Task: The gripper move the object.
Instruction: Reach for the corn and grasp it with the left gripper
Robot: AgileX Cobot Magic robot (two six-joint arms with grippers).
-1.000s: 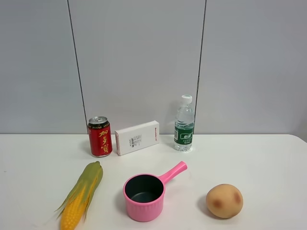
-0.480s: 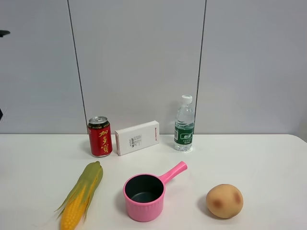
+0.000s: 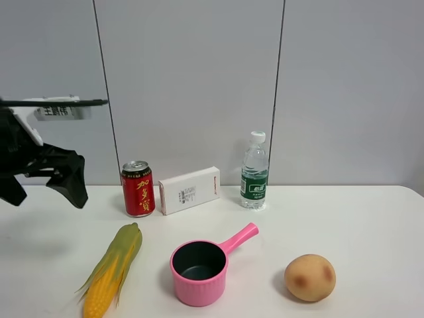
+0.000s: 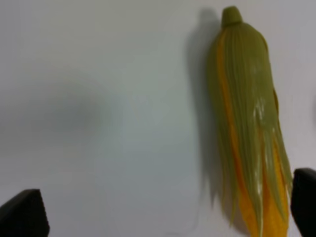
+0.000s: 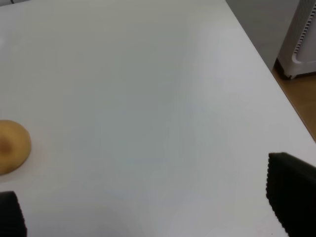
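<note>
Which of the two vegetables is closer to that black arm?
The corn, on the left near the arm's jaws; the round potato sits far right.

corn cob (image 3: 114, 270) kernel tip cut off; left gripper (image 3: 46, 197) partly off-frame.

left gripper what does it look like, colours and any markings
The left gripper is matte black, with two thick, angular black fingers. Above it sits a white block bearing small dark lettering, too small to read. A thin black cable runs along the block's top.
</note>
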